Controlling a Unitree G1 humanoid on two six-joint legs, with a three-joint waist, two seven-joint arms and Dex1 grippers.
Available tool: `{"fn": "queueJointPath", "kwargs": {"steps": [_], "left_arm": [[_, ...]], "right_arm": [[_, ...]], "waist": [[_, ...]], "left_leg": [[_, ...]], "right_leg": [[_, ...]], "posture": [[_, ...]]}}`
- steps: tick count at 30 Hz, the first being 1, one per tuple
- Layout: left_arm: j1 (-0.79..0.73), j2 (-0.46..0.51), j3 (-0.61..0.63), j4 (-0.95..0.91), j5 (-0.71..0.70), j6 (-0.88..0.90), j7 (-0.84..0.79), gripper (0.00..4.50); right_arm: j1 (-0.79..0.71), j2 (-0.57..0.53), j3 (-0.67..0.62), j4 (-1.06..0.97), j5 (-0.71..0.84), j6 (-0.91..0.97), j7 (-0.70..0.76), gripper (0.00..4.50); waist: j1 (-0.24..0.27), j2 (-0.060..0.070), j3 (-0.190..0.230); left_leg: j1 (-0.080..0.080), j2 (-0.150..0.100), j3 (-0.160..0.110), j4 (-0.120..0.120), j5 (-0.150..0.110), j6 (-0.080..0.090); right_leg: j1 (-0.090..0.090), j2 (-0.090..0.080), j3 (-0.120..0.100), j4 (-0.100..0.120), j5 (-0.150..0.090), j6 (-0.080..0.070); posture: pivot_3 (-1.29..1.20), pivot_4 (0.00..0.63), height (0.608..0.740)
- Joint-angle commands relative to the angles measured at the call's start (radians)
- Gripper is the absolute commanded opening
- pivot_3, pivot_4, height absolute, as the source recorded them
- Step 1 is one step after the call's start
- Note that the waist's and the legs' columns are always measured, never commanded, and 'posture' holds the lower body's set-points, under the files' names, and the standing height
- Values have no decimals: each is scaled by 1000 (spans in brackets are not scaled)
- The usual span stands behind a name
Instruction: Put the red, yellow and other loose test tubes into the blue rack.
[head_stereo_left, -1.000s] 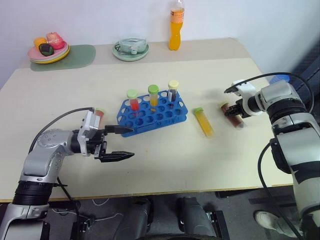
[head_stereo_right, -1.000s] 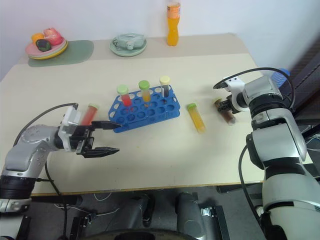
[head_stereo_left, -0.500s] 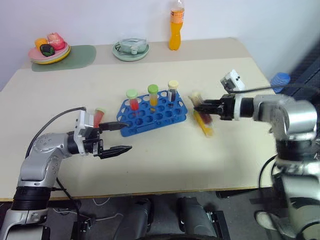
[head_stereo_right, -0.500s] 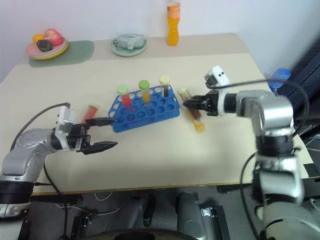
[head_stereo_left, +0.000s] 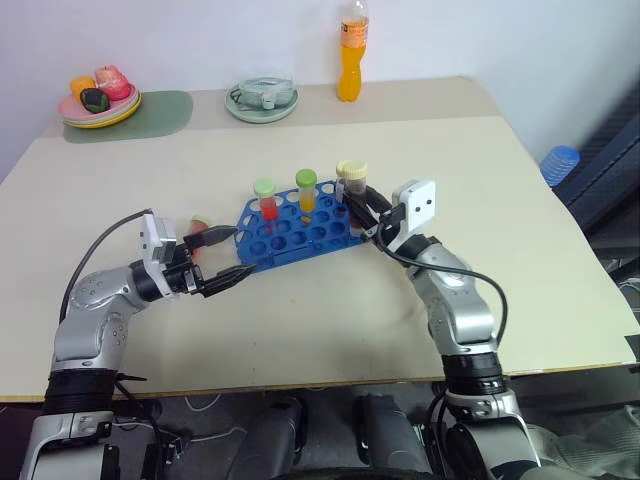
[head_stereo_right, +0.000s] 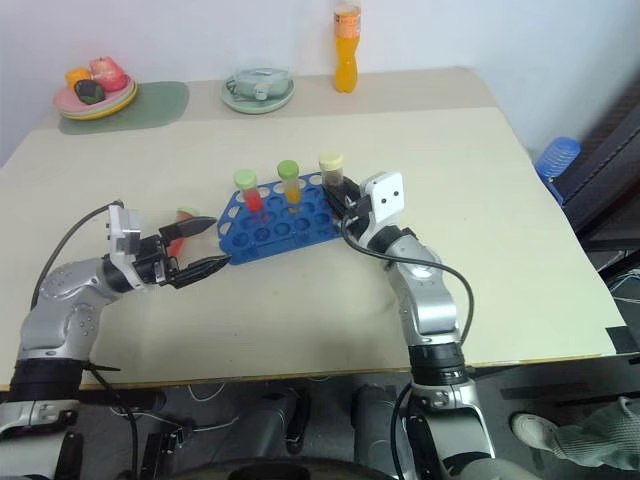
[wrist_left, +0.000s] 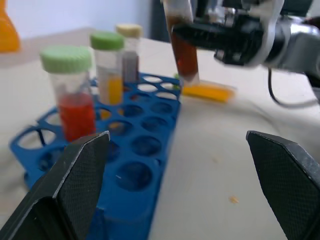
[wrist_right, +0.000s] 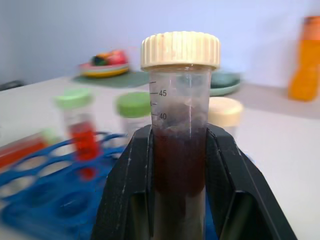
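You have the brown tube (wrist_right: 179, 145) clamped upright between the right gripper's (head_stereo_left: 362, 212) two black fingers (wrist_right: 131, 185), its cream cap up. It hangs just above the right end of the blue rack (head_stereo_left: 300, 232), close beside the cream-capped tube (wrist_left: 130, 52) already standing in the far row. The rack sits near the middle of the desk (head_stereo_left: 500, 240), its long side running at a slant, the right end lying farther from you than the left. In its far row stand three tubes: one with a green cap and red liquid (head_stereo_left: 266, 200) towards the left, one with a green cap and yellow-orange liquid (head_stereo_left: 306, 190) in the middle, and the cream-capped one on the right.

The yellow tube (wrist_left: 207, 92) lies flat on the desk just past the rack's right end. The red tube (head_stereo_left: 197, 228) lies on the desk at the rack's left end, just beside the left gripper (head_stereo_left: 232, 256). That gripper's jaws stand wide apart with nothing between them, its fingertips pointing at the rack's left end, close to the blue frame; you cannot tell whether they touch it.

Along the far edge of the desk you have a plate of toy food (head_stereo_left: 98, 98) on a green mat (head_stereo_left: 160, 112) by the left corner, a pale green dish (head_stereo_left: 261, 100) and an orange drink bottle (head_stereo_left: 350, 62) near the middle.
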Motion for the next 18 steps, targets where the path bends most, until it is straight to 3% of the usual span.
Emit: {"fn": "queueJointPath", "kwargs": {"steps": [1, 8, 18], "left_arm": [[-15, -27, 19, -9, 4, -32, 44, 4500], [-5, -43, 7, -33, 9, -33, 68, 4500], [0, -30, 12, -38, 3, -23, 63, 4500]], "right_arm": [[-56, 37, -32, 88, 2, -169, -72, 741], [-80, 37, -24, 246, -7, -321, -95, 741], [-32, 39, 42, 261, -30, -382, -73, 741]], "waist": [[0, 0, 0], [-2, 0, 0], [-4, 0, 0]], "left_leg": [[0, 0, 0, 0, 0, 0], [0, 0, 0, 0, 0, 0], [0, 0, 0, 0, 0, 0]], "right_leg": [[0, 0, 0, 0, 0, 0], [0, 1, 0, 0, 0, 0], [0, 1, 0, 1, 0, 0]], "posture": [[0, 150, 740], [0, 150, 740], [0, 150, 740]]}}
